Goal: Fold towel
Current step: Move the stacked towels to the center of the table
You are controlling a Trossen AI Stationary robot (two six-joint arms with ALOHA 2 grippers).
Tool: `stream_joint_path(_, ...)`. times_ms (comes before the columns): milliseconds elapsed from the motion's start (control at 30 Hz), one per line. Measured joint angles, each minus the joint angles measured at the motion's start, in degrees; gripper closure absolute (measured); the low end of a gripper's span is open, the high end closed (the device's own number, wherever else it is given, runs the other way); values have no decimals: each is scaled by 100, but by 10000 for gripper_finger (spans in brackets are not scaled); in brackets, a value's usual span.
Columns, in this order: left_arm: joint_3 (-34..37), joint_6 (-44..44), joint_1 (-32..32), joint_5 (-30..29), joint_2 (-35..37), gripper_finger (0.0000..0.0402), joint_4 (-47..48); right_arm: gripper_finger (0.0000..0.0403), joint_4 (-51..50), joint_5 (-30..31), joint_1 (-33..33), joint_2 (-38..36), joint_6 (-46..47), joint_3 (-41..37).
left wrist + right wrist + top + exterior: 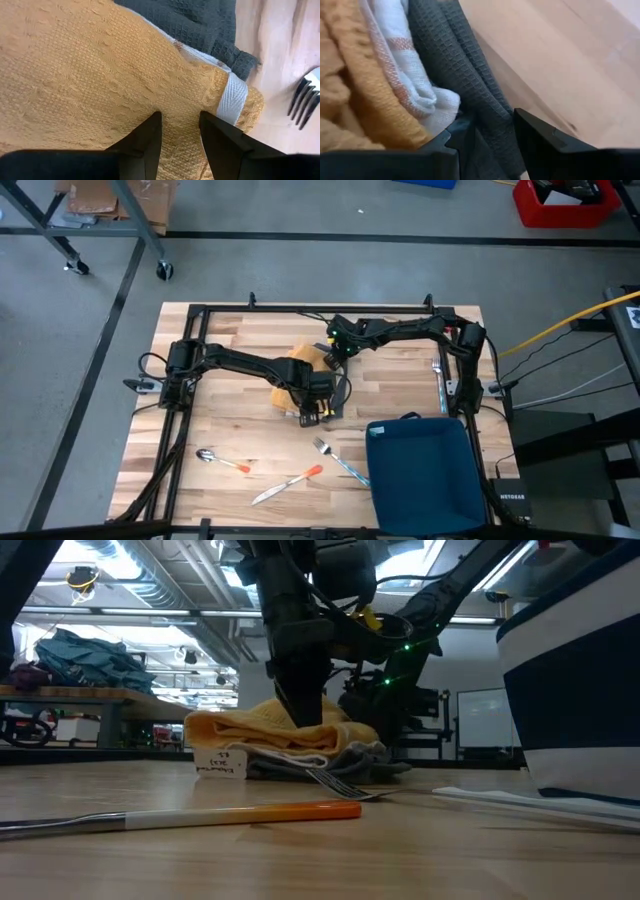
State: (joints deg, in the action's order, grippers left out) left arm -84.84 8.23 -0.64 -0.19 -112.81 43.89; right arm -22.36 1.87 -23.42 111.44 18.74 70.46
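A heap of towels lay mid-table: a yellow towel (pixel 90 75) on top, a white one (pixel 405 75) and a grey one (pixel 450 75) under it. The left gripper (pixel 180 131) pressed down on the yellow towel, nothing pinched between its fingers. The right gripper (pixel 492 130) held an edge of the grey towel at the heap's far side.

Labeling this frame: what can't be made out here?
- High view: left gripper covers most of the towels; fold state hidden.
- Low view: tag writing too small to read.
- Left wrist: fork cut off by the edge.
- Right wrist: whether the right gripper pinches the grey towel is unclear.
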Motion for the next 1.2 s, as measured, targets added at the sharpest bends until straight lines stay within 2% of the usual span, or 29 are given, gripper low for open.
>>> stream_joint_path(133, 0, 413, -18, 16, 12, 277, 63, 265, -22, -322, -27, -140, -10, 42)
stream_joint_path(367, -23, 690, -12, 15, 364, 277, 104, 265, -31, -477, -24, -221, -90, 609)
stream_joint_path(733, -31, -427, -23, 3, 1374, 277, 792, 265, -521, -558, -22, -223, -247, 1458)
stream_joint_path(933, -35, 260, -88, -13, 1698, 277, 1487, 265, -479, -546, 36, -223, 620, 1508)
stream_joint_path(1100, 13, 86, -227, -330, 1720, 277, 2081, 265, -458, -494, 169, -223, 634, 1508)
stream_joint_path(1200, 127, 388, -250, -426, 1720, 277, 2106, 265, -431, -494, 222, -223, 634, 1508)
